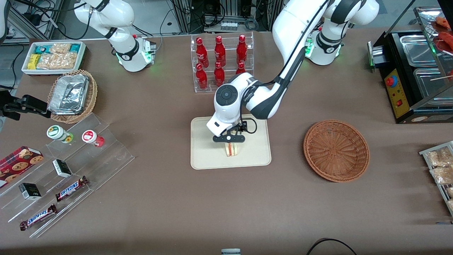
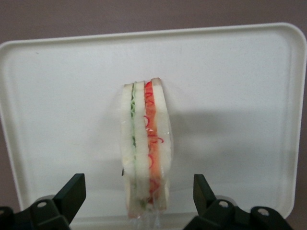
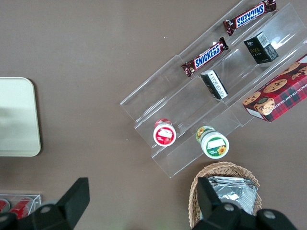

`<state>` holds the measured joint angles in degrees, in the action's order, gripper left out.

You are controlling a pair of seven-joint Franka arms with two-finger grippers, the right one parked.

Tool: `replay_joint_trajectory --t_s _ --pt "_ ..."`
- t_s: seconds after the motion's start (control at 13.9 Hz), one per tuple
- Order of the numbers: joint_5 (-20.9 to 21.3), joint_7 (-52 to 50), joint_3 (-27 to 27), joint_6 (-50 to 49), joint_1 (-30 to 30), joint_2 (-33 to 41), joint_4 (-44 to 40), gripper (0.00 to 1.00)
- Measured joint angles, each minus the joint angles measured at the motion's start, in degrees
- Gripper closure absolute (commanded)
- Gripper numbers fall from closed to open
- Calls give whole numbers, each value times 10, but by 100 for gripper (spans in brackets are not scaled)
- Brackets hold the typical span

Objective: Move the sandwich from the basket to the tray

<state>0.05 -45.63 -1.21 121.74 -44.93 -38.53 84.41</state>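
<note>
**Set down on edge, not yet safe**

Starting toward the parked arm's end: plenty of bare tray (image 1: 205,159) there, so no danger of sliding off over that rim.

At mid-tray, hangs the gripper (image 1: 229,138) directly above the sandwich (image 1: 231,149), fingers (image 2: 72,191) spread wide and touching nothing, with a clear gap to the bread on each side. Leaves the sandwich standing upright on a narrow edge, filling stripes facing up, at about the middle of the tray. Looks tippy: tall, thin, small footing. Could topple flat with any sideways drift during the lift, or with a fingertip clipping the bread on the way up. Calls for a straight vertical retreat, jaws kept wide. Probably rests fully on the tray floor, though hard to confirm with the lower end hidden at the edge of the wrist view.

Toward the working arm's end: finds the basket (image 1: 336,150) well apart from the tray, holding nothing visible, out of harm's way.
</note>
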Motion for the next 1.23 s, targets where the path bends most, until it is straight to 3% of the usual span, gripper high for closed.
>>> replay_joint_trajectory --t_s 0.29,0.79,1.23 --pt "0 -3 26 -106 26 83 -11 1" --pt "0 49 30 -255 157 215 -7 1" --pt "0 151 31 -289 250 278 28 1"
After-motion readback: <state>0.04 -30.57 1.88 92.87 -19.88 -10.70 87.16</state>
